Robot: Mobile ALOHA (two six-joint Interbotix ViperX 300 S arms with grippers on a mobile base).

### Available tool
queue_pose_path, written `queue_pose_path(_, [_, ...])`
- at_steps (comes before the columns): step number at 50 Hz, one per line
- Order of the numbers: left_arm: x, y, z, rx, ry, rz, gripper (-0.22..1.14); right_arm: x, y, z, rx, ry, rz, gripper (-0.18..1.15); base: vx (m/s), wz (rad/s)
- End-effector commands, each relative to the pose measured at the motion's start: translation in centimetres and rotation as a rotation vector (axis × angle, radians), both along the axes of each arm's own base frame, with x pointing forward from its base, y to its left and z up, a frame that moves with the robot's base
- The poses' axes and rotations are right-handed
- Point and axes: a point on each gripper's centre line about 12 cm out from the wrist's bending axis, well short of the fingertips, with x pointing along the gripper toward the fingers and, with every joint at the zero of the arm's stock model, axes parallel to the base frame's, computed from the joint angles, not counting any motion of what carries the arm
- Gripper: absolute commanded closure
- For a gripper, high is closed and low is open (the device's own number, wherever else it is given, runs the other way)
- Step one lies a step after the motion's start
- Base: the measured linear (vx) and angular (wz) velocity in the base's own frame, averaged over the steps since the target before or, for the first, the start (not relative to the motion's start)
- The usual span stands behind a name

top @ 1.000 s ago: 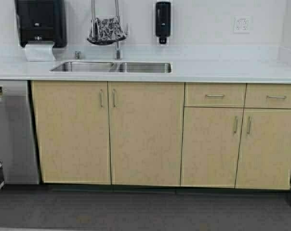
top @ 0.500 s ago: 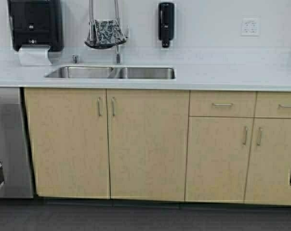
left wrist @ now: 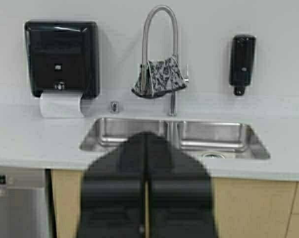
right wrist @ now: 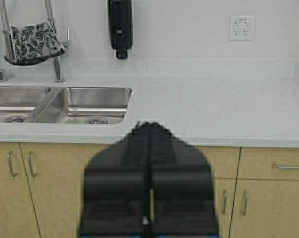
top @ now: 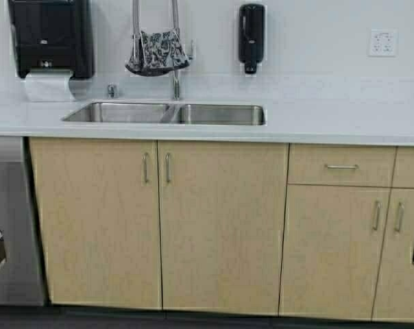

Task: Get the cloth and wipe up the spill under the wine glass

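The cloth [top: 157,51], dark grey and white with a floral pattern, hangs over the arched faucet [top: 175,41] above the double steel sink [top: 167,114]. It also shows in the left wrist view [left wrist: 159,77] and the right wrist view [right wrist: 33,42]. The wine glass and the spill are out of view. My left gripper [left wrist: 145,135] is shut and empty, held back from the counter in front of the sink. My right gripper [right wrist: 149,124] is shut and empty, in front of the counter to the right of the sink.
A black paper towel dispenser [top: 51,38] with white paper hangs on the wall at left. A black soap dispenser [top: 251,35] hangs right of the faucet. A white countertop [top: 344,127] tops beige cabinets [top: 221,226]. A steel dishwasher [top: 8,219] stands at left.
The robot has driven closer to the counter and a little to the left; the sink, cabinets and cloth appear larger and lower in the high view. Both arms have stayed parked.
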Motion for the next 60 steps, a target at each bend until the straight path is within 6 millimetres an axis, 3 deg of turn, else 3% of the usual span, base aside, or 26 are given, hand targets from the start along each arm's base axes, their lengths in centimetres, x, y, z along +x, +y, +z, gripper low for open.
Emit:
queue_pose_path(1, [0.1, 0.0, 0.1, 0.006, -0.005, 0.0, 0.89, -0.3, 0.0, 0.8, 0.0, -0.038, 0.002, 0.92, 0.35, 0.01])
queue_pose_path(35, [-0.6, 0.0, -0.9, -0.008, 0.0, -0.003, 0.89, -0.2, 0.1, 1.4, 0.01, -0.082, 0.005, 0.92, 0.35, -0.02])
queue_pose_path(60, [-0.7, 0.0, -0.9, -0.018, -0.004, -0.005, 0.89, -0.7, 0.1, 1.6, 0.013, -0.102, 0.007, 0.92, 0.32, 0.18])
